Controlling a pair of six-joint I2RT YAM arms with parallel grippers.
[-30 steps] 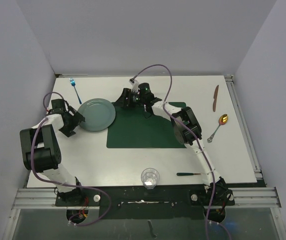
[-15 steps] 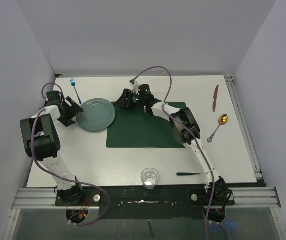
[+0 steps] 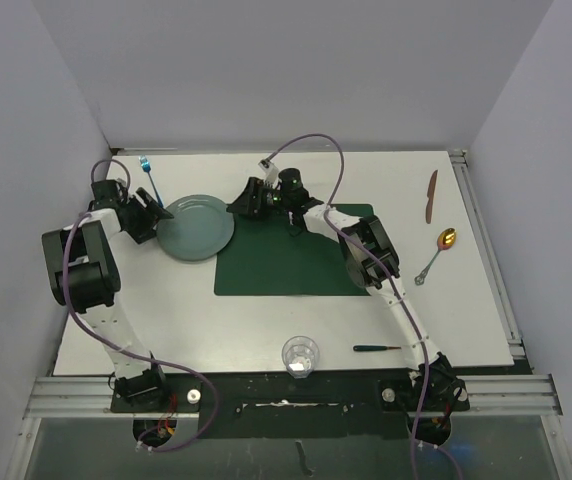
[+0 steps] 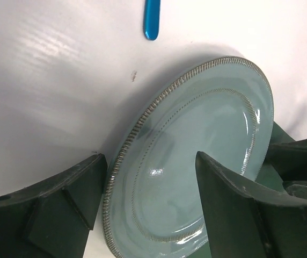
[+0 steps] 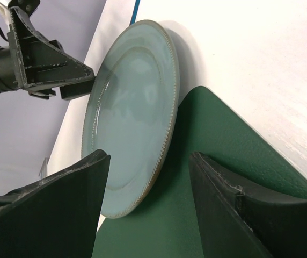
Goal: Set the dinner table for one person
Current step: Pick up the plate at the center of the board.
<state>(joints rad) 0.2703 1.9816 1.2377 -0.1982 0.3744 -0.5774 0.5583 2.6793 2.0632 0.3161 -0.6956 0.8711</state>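
Observation:
A pale blue-green plate point(image 3: 196, 227) lies on the white dinner table point(image 3: 256, 325), its right rim over the corner of the dark green placemat point(image 3: 291, 262). My left gripper point(image 3: 147, 214) is at the plate's left side. In the left wrist view this gripper point(image 4: 151, 183) is open, one finger outside the rim and one over the plate point(image 4: 196, 134). My right gripper point(image 3: 243, 201) is at the plate's far right edge. In its own view it point(image 5: 148, 157) stands open astride the rim of the plate point(image 5: 132, 107), above the placemat point(image 5: 212, 177). Neither gripper holds anything.
A blue fork point(image 3: 149, 175) lies just beyond the left gripper. At the right are a brown knife point(image 3: 431, 195) and a gold spoon point(image 3: 436, 252). A clear glass point(image 3: 301, 355) and a small dark utensil point(image 3: 378, 348) sit near the front edge.
The left gripper has swung from the plate's near-left side up toward the far-left, closer to the blue fork. The right gripper has barely moved. The plate has barely moved.

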